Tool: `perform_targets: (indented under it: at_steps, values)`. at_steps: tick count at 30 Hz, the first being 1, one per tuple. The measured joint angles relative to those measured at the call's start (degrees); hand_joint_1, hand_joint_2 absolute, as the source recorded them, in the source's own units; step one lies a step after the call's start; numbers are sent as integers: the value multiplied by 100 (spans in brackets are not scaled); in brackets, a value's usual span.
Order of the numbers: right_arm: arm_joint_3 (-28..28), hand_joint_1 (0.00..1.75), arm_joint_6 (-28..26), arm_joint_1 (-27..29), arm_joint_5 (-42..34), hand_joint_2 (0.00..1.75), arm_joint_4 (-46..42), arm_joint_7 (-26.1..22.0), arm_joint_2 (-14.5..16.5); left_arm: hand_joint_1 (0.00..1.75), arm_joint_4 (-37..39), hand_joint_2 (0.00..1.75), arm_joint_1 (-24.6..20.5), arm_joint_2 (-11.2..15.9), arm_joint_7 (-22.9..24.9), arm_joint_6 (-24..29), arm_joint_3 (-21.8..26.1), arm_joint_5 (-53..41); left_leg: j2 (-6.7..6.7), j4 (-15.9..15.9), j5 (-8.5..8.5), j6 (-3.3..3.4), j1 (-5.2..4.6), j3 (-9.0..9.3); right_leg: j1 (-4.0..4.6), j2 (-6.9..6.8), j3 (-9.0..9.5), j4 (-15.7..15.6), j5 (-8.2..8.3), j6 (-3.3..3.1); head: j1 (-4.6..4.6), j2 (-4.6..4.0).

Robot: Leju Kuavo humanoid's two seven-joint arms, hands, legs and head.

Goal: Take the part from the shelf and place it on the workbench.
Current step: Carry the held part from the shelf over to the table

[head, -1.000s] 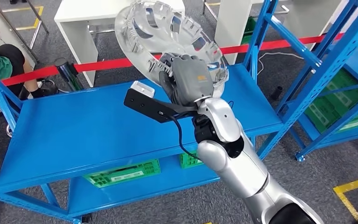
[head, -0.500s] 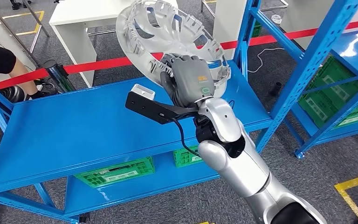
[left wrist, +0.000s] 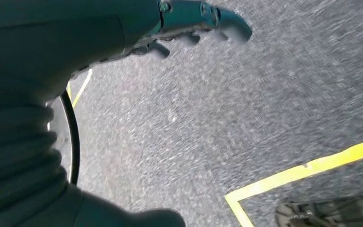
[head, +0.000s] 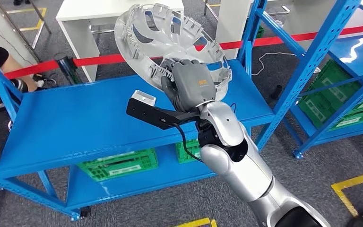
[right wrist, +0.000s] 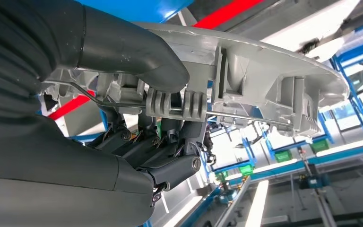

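From the head view I see my right robot hand (head: 188, 85) gripping the part (head: 170, 42), a silver-grey wheel cover with ribbed clips around its rim, by its near edge. The part is held tilted in the air above the far right portion of the blue shelf (head: 85, 127), clear of the shelf surface. In the right wrist view the thick thumb lies over the part (right wrist: 264, 71) while the darker fingers (right wrist: 170, 151) curl in under its rim, so the grip is closed on it from both sides. A white counter (head: 82, 21) stands beyond the red barrier tape (head: 99, 60), well apart from the part. Green crates (head: 118, 165) sit on the lower shelf level. My left robot hand (left wrist: 189, 21) hangs over grey floor beside a yellow line (left wrist: 302, 172); its fingers (left wrist: 227, 26) are curled in loosely around nothing.
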Motion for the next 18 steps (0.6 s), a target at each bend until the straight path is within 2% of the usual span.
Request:
perform_targets:
  at_steps: [2,3,4,5,6,7,9,10,11,13,14,15,17,18]
  values:
    - [1,175,28,-1,-10,175,0,-3,-6,0,-7,175,2,3,-4,3,1,9,10,6,111,38,-6,-147,-3,-10,-174,684,-544,22,9,0]
    - [2,175,36,3,-14,175,0,-3,-11,0,-8,175,6,3,-8,4,1,11,13,18,166,44,-9,-229,-6,-12,-232,1028,-698,32,9,0]
    - [2,175,40,9,-15,175,0,-3,-16,0,-8,175,9,3,-12,4,1,11,17,34,219,44,-11,-313,-5,-12,-228,1245,-718,38,8,0]
    - [3,175,42,13,-16,175,0,-2,-22,0,-7,175,12,3,-15,4,1,10,20,55,268,37,-12,-398,-4,-12,-140,1276,-618,37,9,0]
    - [3,175,43,16,-16,175,0,-2,-26,0,-7,175,15,2,-16,3,1,5,21,84,314,26,-12,-483,-4,-14,51,1109,-466,28,9,0]
    - [3,175,44,17,-17,175,-1,-3,-27,0,-7,175,15,2,-16,0,1,-1,20,120,353,9,-12,-560,-4,-17,326,779,-364,9,9,0]
    - [3,175,44,21,-16,175,-9,-2,-25,0,-8,175,13,1,-13,-11,1,-24,18,186,426,-45,-25,-674,19,-21,864,19,-404,-39,6,0]
    - [3,175,44,24,-13,175,-14,2,-25,0,-9,175,11,2,-9,-21,1,-41,17,200,466,-80,-30,-700,33,-20,1003,-213,-474,-59,8,0]
    - [3,175,43,29,-6,175,-19,8,-25,0,-9,175,8,2,-3,-37,1,-61,17,194,512,-118,-32,-715,50,-17,1044,-315,-507,-82,9,0]
    - [2,175,39,41,21,175,-20,26,-28,0,-9,175,4,13,20,-76,1,-124,4,184,549,-192,-22,-739,38,-27,978,-340,-417,-156,13,0]
    - [2,175,33,48,43,175,-20,34,-30,0,-8,175,0,19,35,-100,-1,-157,-4,251,447,-224,-15,-778,26,-35,938,-351,-357,-206,8,0]
    - [2,175,26,55,65,175,-20,43,-34,0,-7,175,-4,24,50,-119,-2,-188,-12,419,243,-253,-5,-838,11,-43,885,-366,-291,-248,0,0]
    - [-1,175,15,70,83,175,-19,63,-54,0,-6,175,-20,26,67,-145,-7,-226,-16,1038,-295,-304,15,-992,10,-49,754,-365,-169,-288,-10,0]
    - [-3,175,16,78,60,175,-10,77,-66,0,-6,175,-30,27,71,-147,-10,-239,-15,1378,-467,-326,21,-1045,12,-49,676,-361,-106,-289,-12,0]
